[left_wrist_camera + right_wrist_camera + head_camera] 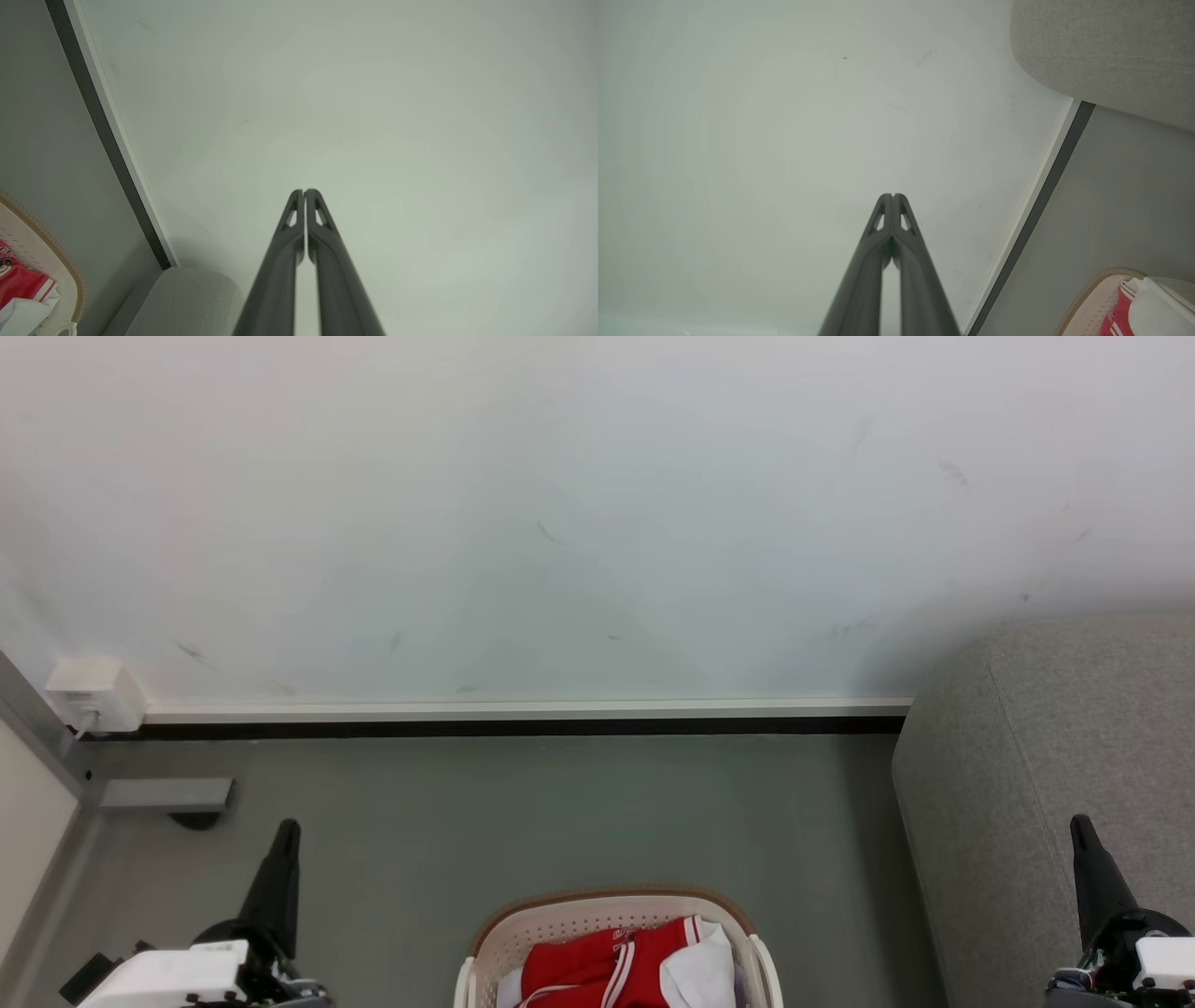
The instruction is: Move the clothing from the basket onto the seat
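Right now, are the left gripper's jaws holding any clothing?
No, the left gripper has its jaws shut together with nothing between them, while the red garments lie in the laundry basket.

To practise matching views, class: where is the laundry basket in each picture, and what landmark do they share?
Head view: basket at bottom centre.
Left wrist view: basket at lower-left edge.
Right wrist view: basket in lower-right corner.
Shared landmark: the dark skirting strip.
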Motion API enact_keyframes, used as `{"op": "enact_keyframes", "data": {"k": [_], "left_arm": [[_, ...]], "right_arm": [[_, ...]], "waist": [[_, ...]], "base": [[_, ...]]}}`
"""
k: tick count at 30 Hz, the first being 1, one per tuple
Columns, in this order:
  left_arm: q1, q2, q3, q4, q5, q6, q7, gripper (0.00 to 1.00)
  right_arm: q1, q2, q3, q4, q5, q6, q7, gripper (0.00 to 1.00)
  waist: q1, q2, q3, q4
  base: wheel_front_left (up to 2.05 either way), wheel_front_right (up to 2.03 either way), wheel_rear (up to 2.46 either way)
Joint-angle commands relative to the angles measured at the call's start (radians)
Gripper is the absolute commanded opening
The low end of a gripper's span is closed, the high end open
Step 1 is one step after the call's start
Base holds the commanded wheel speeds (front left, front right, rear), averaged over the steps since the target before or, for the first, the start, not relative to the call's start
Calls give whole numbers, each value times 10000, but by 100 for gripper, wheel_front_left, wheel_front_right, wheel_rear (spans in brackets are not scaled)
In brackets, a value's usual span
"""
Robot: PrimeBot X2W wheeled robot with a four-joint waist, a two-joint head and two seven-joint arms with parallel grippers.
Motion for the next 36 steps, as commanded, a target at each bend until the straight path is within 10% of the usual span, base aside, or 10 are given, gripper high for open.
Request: {"op": "enact_keyframes", "data": {"k": [1,31,32,36], "left_arm": [[-45,24,13,-30,-142,-45,24,0],[-45,24,13,-30,-142,-46,24,0],[13,-6,-2,36,8,4,-4,100],[206,-65,-74,261,52,4,-84,100]], "right_arm": [[-21,-53,3,-41,122,-23,-39,0],[-22,-54,4,-40,124,-23,-34,0],[12,17,8,35,-6,0,-10,100],[215,221,63,190,-77,0,-32,100]], "waist": [[0,-1,0,0],[0,-1,0,0],[0,-1,0,0],[0,-1,4,0]], "base": [[0,0,0],[0,0,0],[0,0,0],[0,0,0]]}}
